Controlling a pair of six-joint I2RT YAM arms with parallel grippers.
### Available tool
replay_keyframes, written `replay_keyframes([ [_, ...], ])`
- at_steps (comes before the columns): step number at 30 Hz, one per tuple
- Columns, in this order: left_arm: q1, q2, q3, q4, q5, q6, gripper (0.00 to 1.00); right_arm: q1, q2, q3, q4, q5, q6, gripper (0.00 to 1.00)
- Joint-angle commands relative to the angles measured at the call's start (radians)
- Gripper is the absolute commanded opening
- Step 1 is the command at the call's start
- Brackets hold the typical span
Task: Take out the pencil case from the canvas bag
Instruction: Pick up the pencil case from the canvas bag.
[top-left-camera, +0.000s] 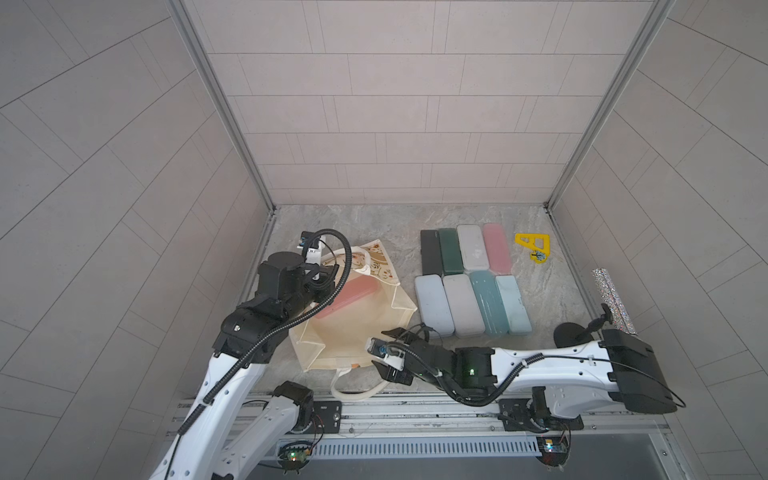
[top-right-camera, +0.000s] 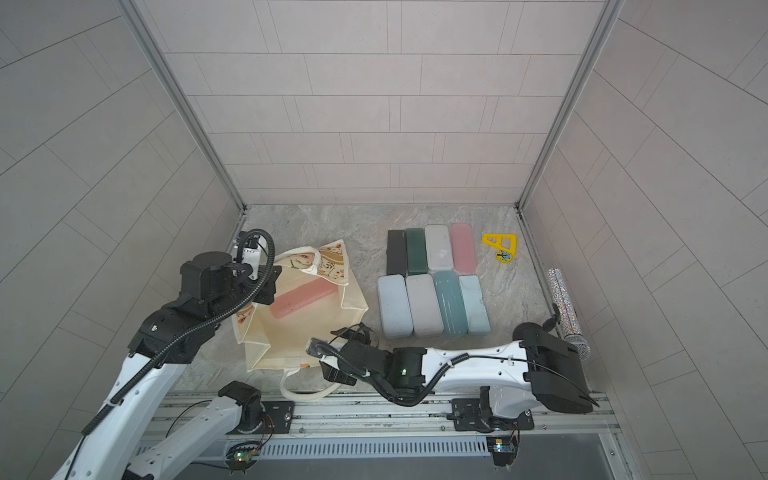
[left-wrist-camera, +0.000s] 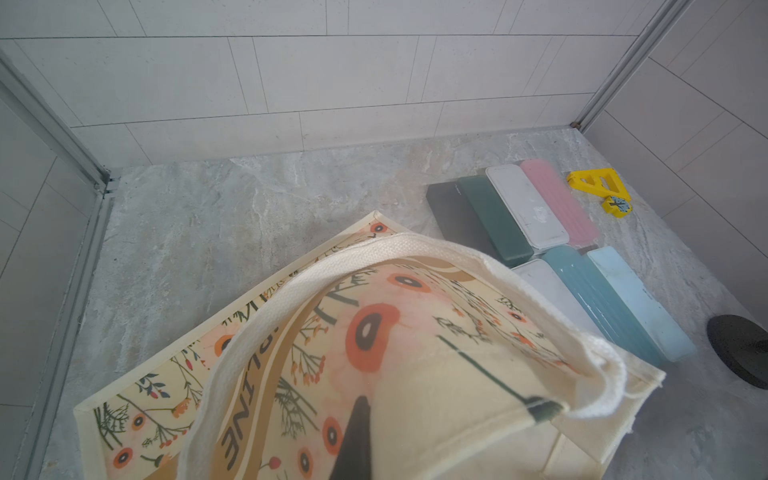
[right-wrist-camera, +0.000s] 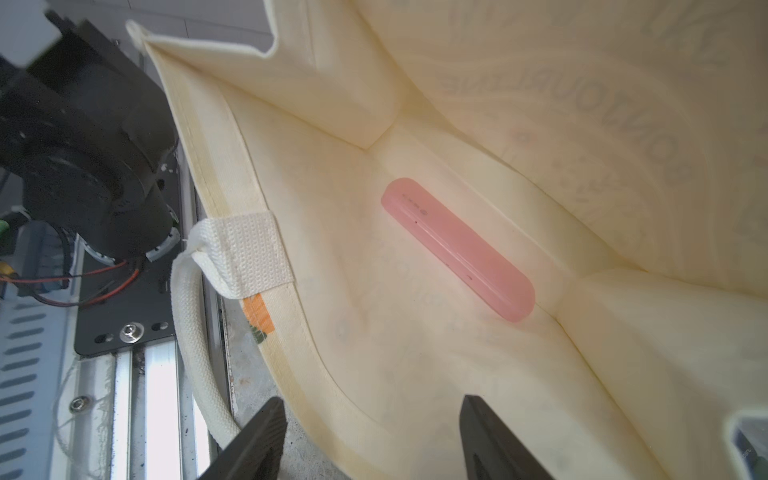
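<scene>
The pencil case (top-left-camera: 348, 296), pink, lay inside the canvas bag (top-left-camera: 353, 345) in both top views. Its long axis ran diagonally from near-left to far-right, and in a top view the left arm's cable (top-left-camera: 309, 311) hid its near end. In the left wrist view we saw the left gripper (left-wrist-camera: 356, 444) only as one dark tip, clamped on the bag's printed wall. In the right wrist view the right gripper (right-wrist-camera: 374, 446) stood with jaws apart at the rim. The case lay on the bag's floor, its marking unreadable.
</scene>
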Motion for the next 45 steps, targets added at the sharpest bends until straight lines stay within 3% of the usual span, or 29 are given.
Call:
replay_keyframes([
  [1,0.001,-0.037,-0.009,0.064,0.084,0.017,0.00,0.006,0.076,0.074,-0.085,0.018,-0.135,0.69],
  [8,0.000,-0.034,-0.002,0.067,0.128,0.028,0.00,-0.003,0.253,0.214,-0.134,0.096,-0.218,0.69],
  [23,0.001,-0.028,0.002,0.069,0.187,0.042,0.00,-0.113,0.516,0.407,-0.189,0.146,-0.346,0.71],
  [45,0.000,-0.022,0.009,0.073,0.232,0.040,0.00,-0.213,0.793,0.682,-0.332,0.202,-0.516,0.76],
])
